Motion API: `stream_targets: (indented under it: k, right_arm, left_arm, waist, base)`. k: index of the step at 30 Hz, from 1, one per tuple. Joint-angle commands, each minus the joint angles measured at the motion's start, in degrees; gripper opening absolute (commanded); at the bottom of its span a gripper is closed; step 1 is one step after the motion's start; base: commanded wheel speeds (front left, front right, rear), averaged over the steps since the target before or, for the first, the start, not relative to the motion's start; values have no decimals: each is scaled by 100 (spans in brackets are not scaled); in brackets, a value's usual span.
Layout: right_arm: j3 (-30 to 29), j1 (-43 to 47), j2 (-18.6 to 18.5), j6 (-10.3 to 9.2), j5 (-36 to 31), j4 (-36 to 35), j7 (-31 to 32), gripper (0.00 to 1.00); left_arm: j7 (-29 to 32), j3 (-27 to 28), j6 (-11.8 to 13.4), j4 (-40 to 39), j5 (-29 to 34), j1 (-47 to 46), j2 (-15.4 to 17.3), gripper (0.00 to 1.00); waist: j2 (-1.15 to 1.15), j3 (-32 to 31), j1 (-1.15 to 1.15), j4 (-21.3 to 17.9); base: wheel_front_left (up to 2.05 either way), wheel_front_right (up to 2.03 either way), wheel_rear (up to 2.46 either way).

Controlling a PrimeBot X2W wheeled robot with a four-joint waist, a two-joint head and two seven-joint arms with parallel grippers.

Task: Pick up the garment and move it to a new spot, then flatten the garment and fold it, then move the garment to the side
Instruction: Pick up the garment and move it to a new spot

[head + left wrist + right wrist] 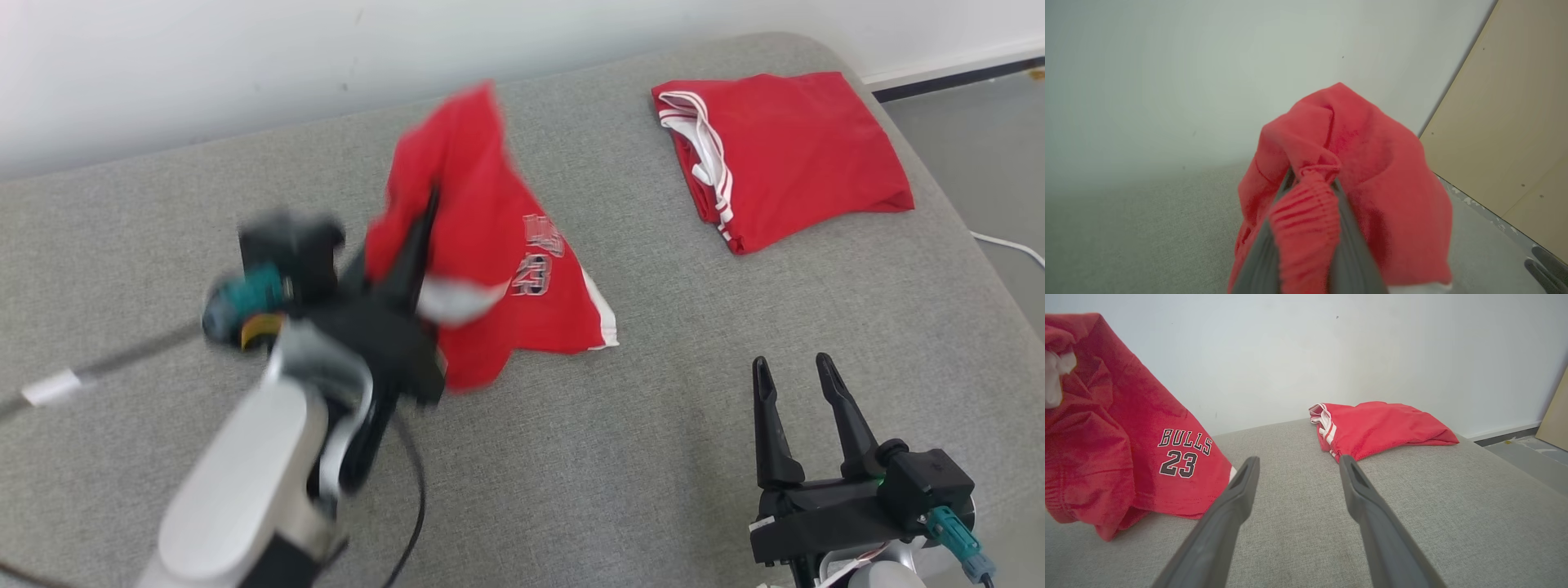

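Two red garments and two robot claws on a grey cushioned surface [571, 474], with a white wall [204, 65] along the top of the frame.

First red garment [498, 245]: left of centre in the head view, lifted and bunched. It is printed "BULLS 23" and has a white edge. The left claw [426, 214] is clamped on it. In the left wrist view, the two dark fingers [1261, 253] pinch a ribbed red band between them, and the cloth drapes over their tips. The head view is blurred here. The garment's lower corner seems to rest on the surface, but that is hard to tell.

Second red garment [792, 147]: upper right of the frame, folded flat, with white stripes along its left edge. It lies well apart from the first.

Right claw [792, 363]: lower right of the frame, fingers spread apart and holding nothing. It points towards the folded garment without touching it.
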Motion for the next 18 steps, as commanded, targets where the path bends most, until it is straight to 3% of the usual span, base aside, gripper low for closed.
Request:
stream_targets:
  k: [1,10,11,12,18]
  right_arm:
    - [25,-26,18,-15,46,3,-24,100]
    - [61,-65,18,-15,-22,47,-26,100]
    - [49,-55,18,-15,-35,53,-26,100]
    - [21,-35,17,-15,-38,59,-26,100]
    - [-37,101,18,-15,-85,87,-26,100]
  left_arm:
    - [-122,-36,41,221,54,311,53,0]
    - [-608,-156,-1,1506,95,1063,97,4]
    - [-712,-188,-1,1576,152,1070,70,71]
    - [-816,-198,-14,1632,154,1066,21,100]
    - [-1341,-235,24,1569,351,859,-29,100]
  waist:
    - [0,21,0,29]
    - [0,6,0,56]
    - [0,-21,0,69]
    - [0,-55,0,90]
    - [0,-321,0,251]
  base:
    - [0,0,0]
    - [0,0,0]
    - [0,0,0]
    - [0,0,0]
    - [0,0,0]
